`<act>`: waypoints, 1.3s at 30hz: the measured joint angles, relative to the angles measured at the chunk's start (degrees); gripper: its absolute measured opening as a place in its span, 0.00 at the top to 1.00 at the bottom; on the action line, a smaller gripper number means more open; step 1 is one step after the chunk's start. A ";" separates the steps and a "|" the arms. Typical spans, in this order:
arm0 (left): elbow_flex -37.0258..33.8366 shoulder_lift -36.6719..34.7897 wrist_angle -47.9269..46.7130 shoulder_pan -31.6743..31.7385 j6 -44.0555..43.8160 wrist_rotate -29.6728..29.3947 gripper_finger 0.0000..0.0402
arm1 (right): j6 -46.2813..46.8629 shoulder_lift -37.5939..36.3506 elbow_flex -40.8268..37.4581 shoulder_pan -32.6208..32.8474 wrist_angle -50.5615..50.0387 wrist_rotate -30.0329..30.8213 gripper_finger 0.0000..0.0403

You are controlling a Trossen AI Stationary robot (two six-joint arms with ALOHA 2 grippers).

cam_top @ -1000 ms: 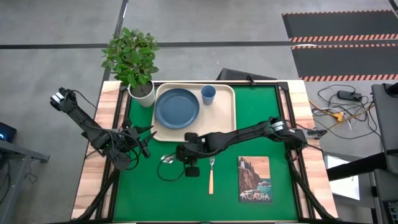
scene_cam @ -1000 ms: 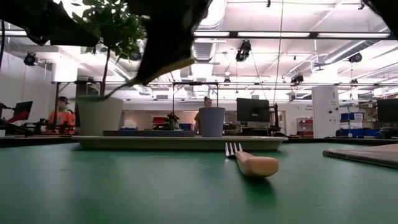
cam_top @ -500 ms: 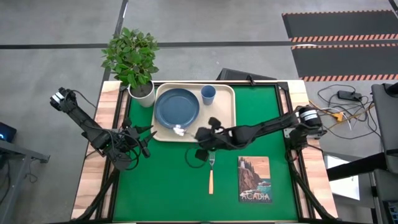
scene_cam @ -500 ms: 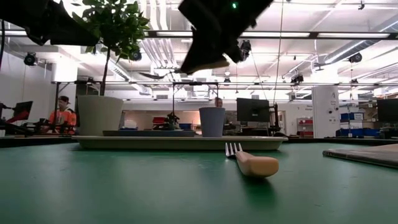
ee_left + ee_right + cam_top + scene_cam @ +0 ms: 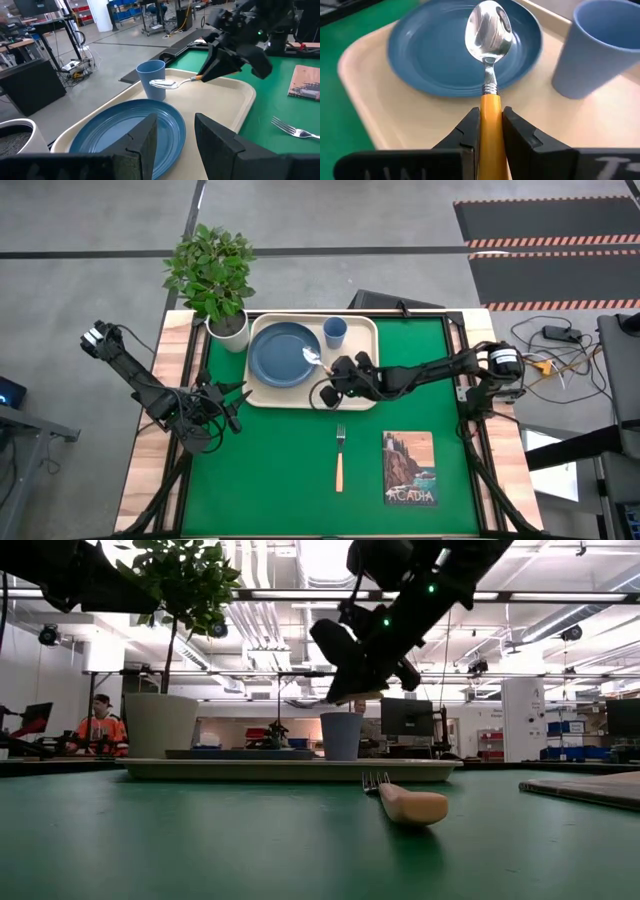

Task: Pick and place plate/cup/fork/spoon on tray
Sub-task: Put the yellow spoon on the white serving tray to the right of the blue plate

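Seen from overhead: green worktop (image 5: 270, 480) filling the lower middle of the frame, framed by pale wooden edges.

Cream tray (image 5: 368, 385) at upper centre of the worktop, long side running left to right. Inside the tray, on its left half, round slate-blue plate (image 5: 280, 355) lying flat. In the tray's upper right corner, small light-blue cup (image 5: 335, 332) standing upright, just beside the plate.

Potted plant (image 5: 213, 275) in a white pot at upper left, touching or just off the tray's left corner; cannot tell which.

Picture card (image 5: 409, 468) marked ACADIA at lower right of the green surface, well apart from the tray.

Right arm reaching in from the right edge toward frame centre, right pincer (image 5: 333, 372) held above the tray's lower right part, right of the plate and below the cup in the frame. Fingers (image 5: 468, 132) pressed tight on the orange-tan handle of the spoon (image 5: 313, 358). Spoon lifted clear of the tray, silver bowl hanging over the plate's right rim.

Left arm parked at the left edge of the worktop, left pincer (image 5: 228, 402) near the tray's lower left corner, fingers (image 5: 150, 140) spread apart and holding nothing.

Fork (image 5: 339, 455) flat on the green surface below the tray, tines pointing toward the tray, handle toward the bottom of the frame, just left of the card.
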 joint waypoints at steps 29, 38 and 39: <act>0.00 0.48 -0.28 0.00 -0.18 -0.33 0.72 | 40.73 0.02 -12.32 3.90 -1.83 9.61 0.88; 0.00 0.42 -0.44 0.01 0.11 -0.39 0.72 | 45.25 0.16 -12.29 1.18 -2.19 11.06 0.88; 0.00 0.42 -0.47 0.01 0.14 -0.42 0.72 | 45.99 0.26 -12.29 0.83 -2.17 11.06 0.87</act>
